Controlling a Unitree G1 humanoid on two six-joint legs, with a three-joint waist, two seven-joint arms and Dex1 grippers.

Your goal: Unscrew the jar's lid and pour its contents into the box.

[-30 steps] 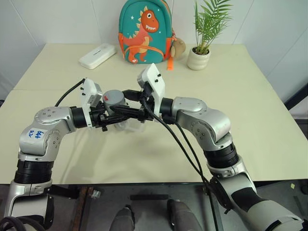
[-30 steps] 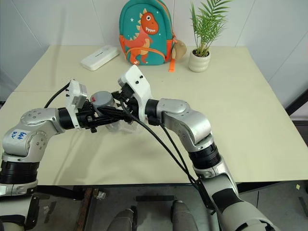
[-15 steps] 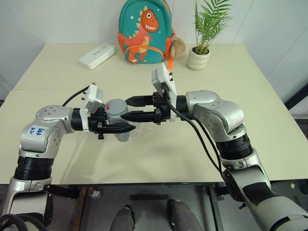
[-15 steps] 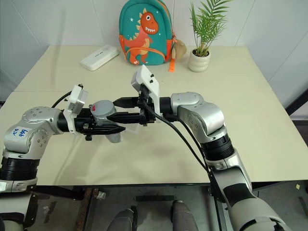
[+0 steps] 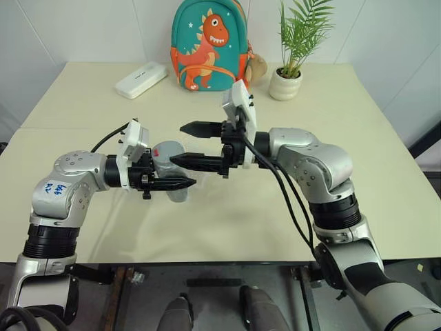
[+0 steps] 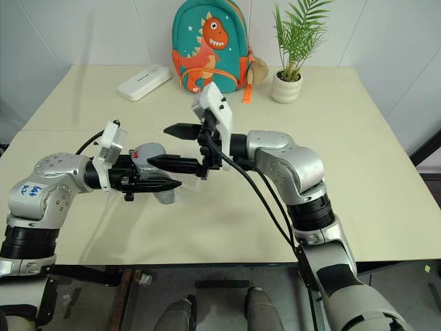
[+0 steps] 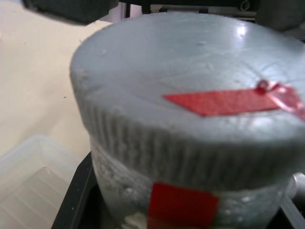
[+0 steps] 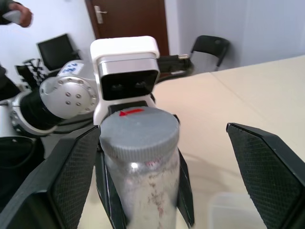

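Silvery-grey and marked with a red stripe, the jar point(image 5: 169, 160) is held above the cream table point(image 5: 386, 179) just left of frame centre in the head views. The left gripper point(image 5: 185, 183) is clamped on its body, fingers pointing toward the right of the frame. The lid point(image 8: 138, 128), ribbed at its edge and carrying a strip of red tape, sits on the jar's mouth. The right gripper point(image 5: 185, 143) reaches in from the right side, its two black fingers spread wide and lying level, one above the other, their tips close to the lid without gripping it. The clear box point(image 7: 33, 176) lies on the table below the jar, at lower left of the left wrist view. Along the upper edge of the head views stand a white oblong case point(image 5: 140, 79), a teal dinosaur backpack point(image 5: 209, 45) and a potted plant point(image 5: 288, 69).
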